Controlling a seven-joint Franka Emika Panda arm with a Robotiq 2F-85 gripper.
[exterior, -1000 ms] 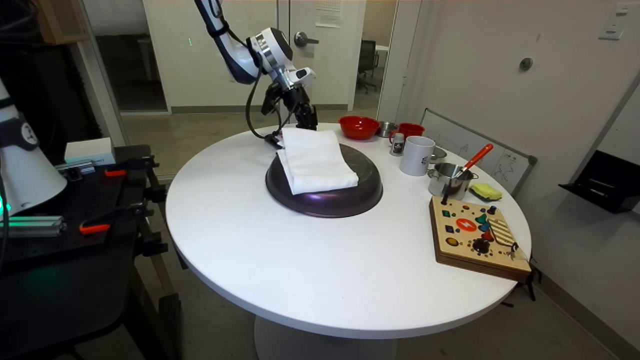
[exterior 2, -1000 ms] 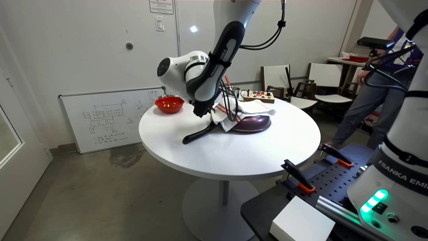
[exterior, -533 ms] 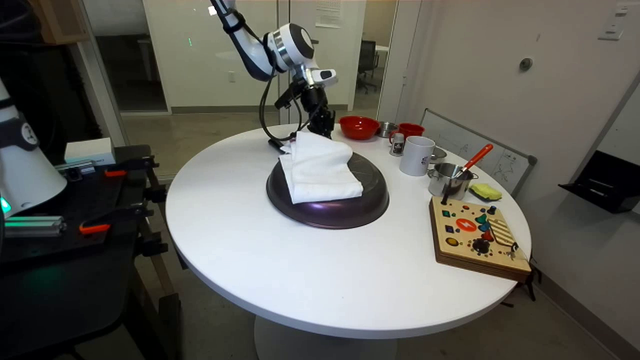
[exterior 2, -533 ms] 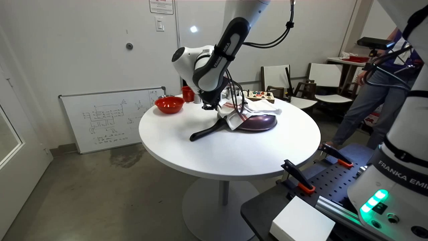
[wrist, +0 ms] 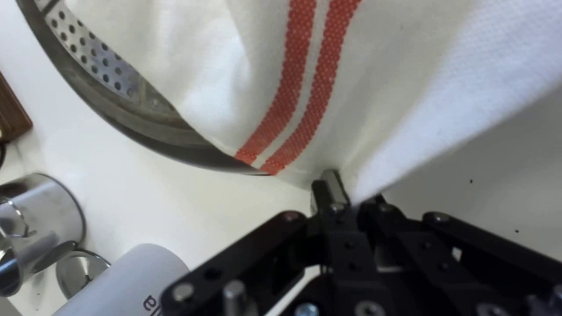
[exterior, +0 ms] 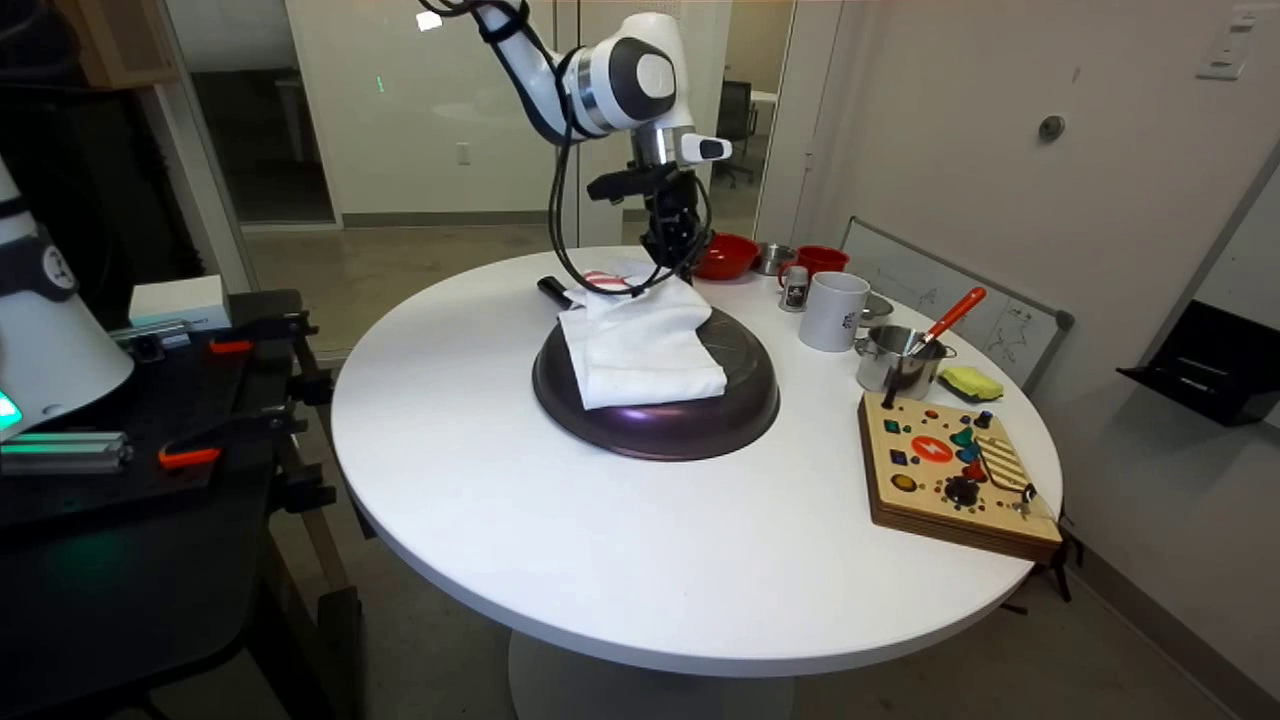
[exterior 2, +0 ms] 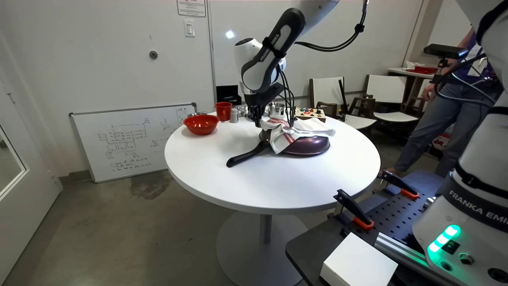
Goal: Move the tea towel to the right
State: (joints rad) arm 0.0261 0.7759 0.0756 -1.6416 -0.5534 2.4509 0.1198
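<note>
At 12 o'clock from the hand (wrist: 352, 193), wrist view: tea towel (wrist: 344, 87).
Corner pinched in hand; remainder across upturned pan (exterior: 690, 430).

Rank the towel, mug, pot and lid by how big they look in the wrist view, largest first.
1. Towel, by far, helped by being close to the camera.
2. Mug and pot: too alike to rank, and both are cut off by the picture's edge.
3. Lid, smallest.
</note>
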